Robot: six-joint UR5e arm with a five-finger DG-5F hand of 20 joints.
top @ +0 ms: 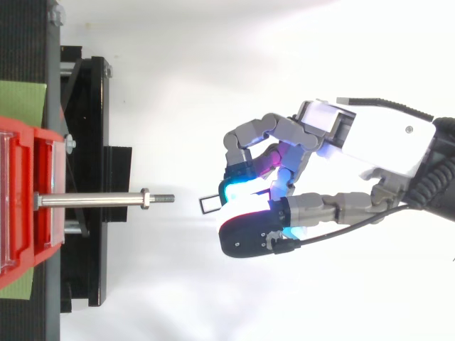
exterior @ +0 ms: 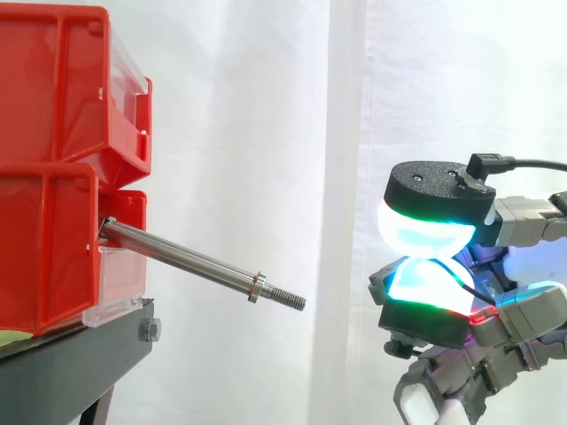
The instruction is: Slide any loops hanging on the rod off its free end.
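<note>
Right of the free end of the rod (exterior: 186, 257), the hand (top: 384, 138) hovers, clear of the thread. The rod looks bare: nothing hangs between the red bins (exterior: 53, 177) and the nut (exterior: 257, 288), so I'd call the sliding-off done. The fingertips (exterior: 425, 235) are pressed tight in a pinch, and a small black loop (top: 211, 205) pokes out leftward from them, apart from the rod. All that's left, I reckon, is setting it down.
</note>
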